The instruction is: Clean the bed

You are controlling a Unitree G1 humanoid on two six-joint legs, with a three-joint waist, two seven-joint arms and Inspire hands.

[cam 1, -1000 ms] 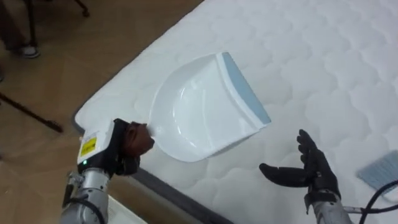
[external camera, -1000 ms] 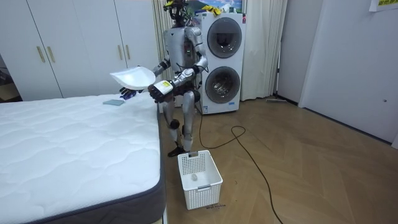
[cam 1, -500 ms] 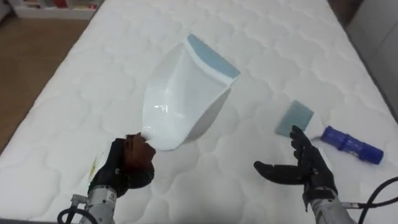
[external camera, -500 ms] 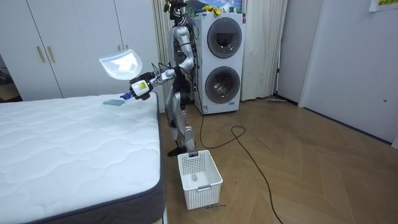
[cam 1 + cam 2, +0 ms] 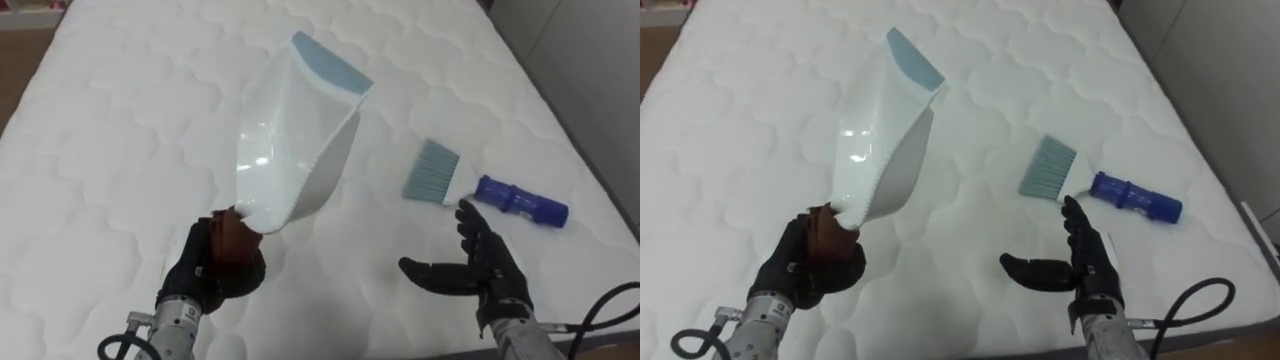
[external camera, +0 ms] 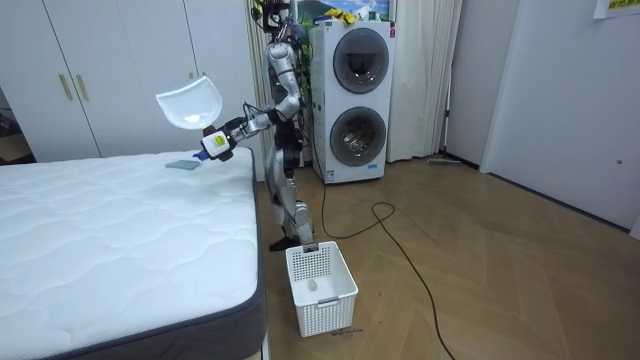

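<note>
- Bed (image 5: 100,150): a white quilted mattress is being looked down on by the head camera. In the room view the robot is being shown standing at the bed's far corner, in front of a stacked washer and dryer (image 6: 358,100).
- Dustpan (image 5: 290,140): white, with a blue-grey lip along its mouth. It is being held up in the air over the mattress by its handle, with the handle at the low end and the mouth tilted up and away from the robot. In the room view it is being carried above the level of the hand.
- Left hand (image 5: 215,270): its dark fingers are being kept curled tight round the brownish handle of the dustpan.
- Right hand (image 5: 485,275): it is being held out over the mattress with the fingers spread and relaxed and the thumb pointing towards the robot's left. Nothing is being grasped by it.
- Brush (image 5: 480,187): pale teal bristles and a blue handle. It is lying flat on the mattress, just beyond the right hand's fingertips and well apart from the dustpan.
- Basket (image 6: 320,288): white, with slatted walls, is being left standing on the wooden floor beside the bed's near corner.
</note>
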